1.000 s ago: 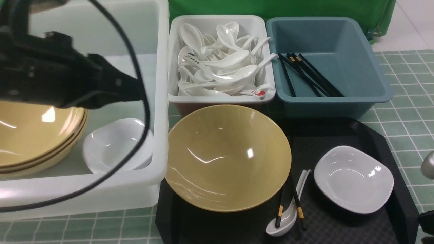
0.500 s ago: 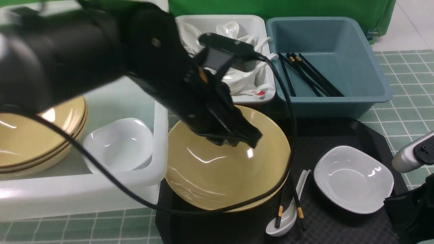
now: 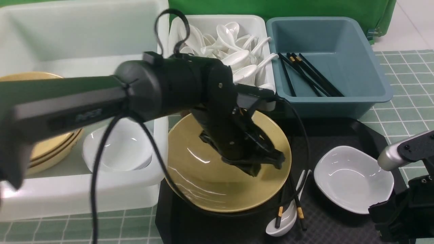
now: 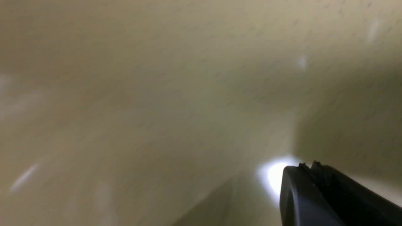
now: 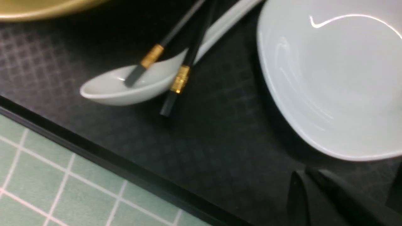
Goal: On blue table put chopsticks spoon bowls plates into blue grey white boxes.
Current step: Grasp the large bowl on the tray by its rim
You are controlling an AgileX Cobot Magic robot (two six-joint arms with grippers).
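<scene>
A large tan bowl sits on the black tray. My left gripper hangs shut and empty just above the bowl's inside. In the left wrist view the bowl fills the picture behind the shut left gripper. To the bowl's right lie two black chopsticks across a white spoon, then a white plate. My right gripper, shut and empty, is at the plate's near right edge. The right wrist view shows the right gripper, plate, spoon and chopsticks.
The large white box on the left holds stacked tan bowls and a white bowl. Behind the tray, the small white box is full of spoons and the blue-grey box holds chopsticks. The tiled table surrounds them.
My left arm swung right from over the large white box and dropped over the bowl on the tray. My right arm came in from the right edge toward the white plate.
</scene>
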